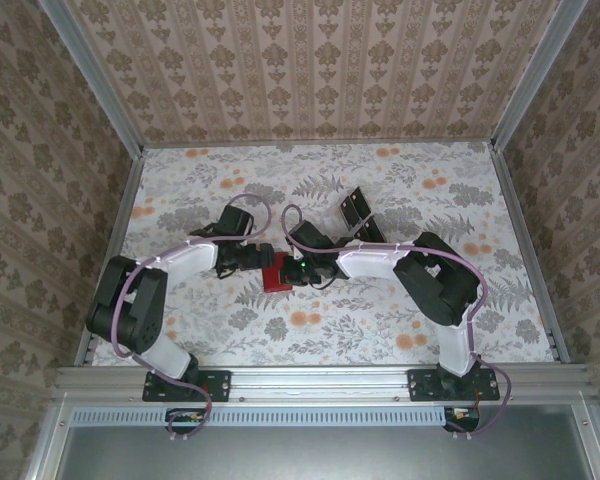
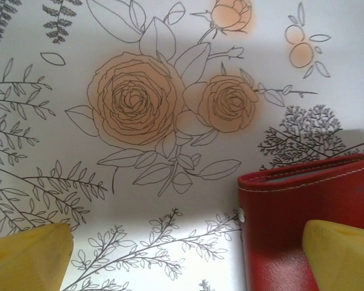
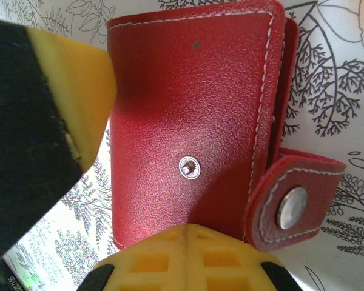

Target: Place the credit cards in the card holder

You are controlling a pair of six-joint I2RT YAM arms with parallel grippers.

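Right wrist: my right claw (image 3: 187,242), pressed together, covers one end of the card holder (image 3: 188,109), long axis seemingly up-down; left claw (image 2: 188,257) spread.

No text can be read for certain. A scrap of tiny pale lettering (image 3: 10,279) sits in the lower left corner of the right wrist view, cut off by the frame edge and too blurred to make out.
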